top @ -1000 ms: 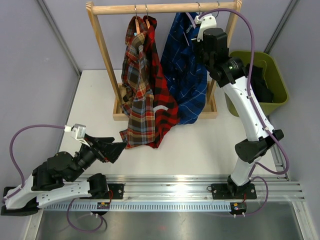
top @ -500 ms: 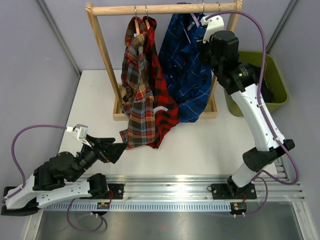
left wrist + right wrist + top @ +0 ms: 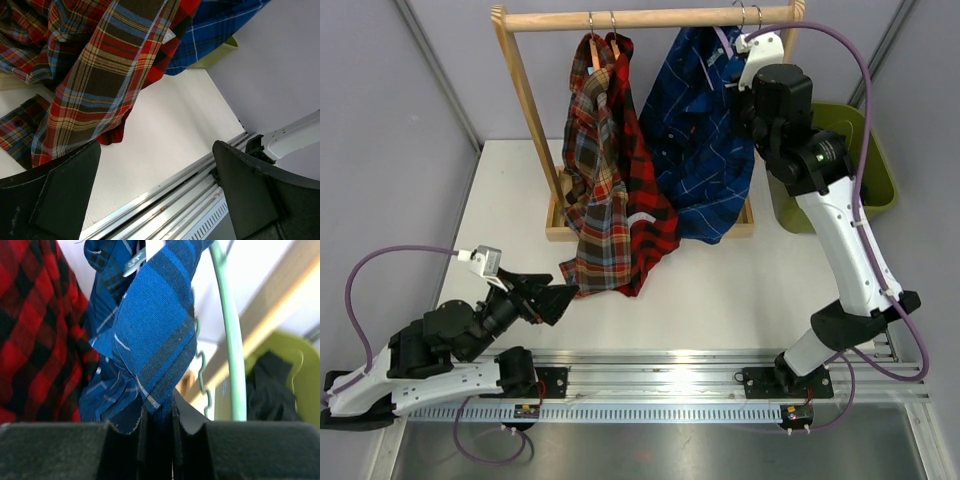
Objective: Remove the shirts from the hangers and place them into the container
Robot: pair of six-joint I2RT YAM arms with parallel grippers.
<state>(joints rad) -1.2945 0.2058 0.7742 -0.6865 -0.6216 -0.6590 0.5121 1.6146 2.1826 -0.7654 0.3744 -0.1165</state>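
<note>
My right gripper point(image 3: 748, 62) is up by the rail, shut on the collar edge of the blue checked shirt point(image 3: 695, 150). In the right wrist view the blue cloth point(image 3: 150, 330) is pinched between my fingers point(image 3: 159, 425), and the pale green hanger point(image 3: 231, 340) stands just right of it. The brown-tan plaid shirt point(image 3: 592, 190) and the red-black plaid shirt point(image 3: 645, 215) hang on wood-coloured hangers point(image 3: 595, 45). A black shirt point(image 3: 270, 385) lies in the olive-green container point(image 3: 880, 190). My left gripper point(image 3: 560, 298) is raised, open and holding nothing, near the plaid hems point(image 3: 90, 85).
The wooden rack has a thick top rail point(image 3: 620, 17), slanted side posts point(image 3: 528, 110) and a flat base point(image 3: 560, 232). An aluminium rail point(image 3: 670, 365) runs along the table's near edge. Grey walls close in both sides.
My right arm has swung right and up along the rail toward the container, dragging the blue shirt's collar with it. The left arm has barely shifted.
</note>
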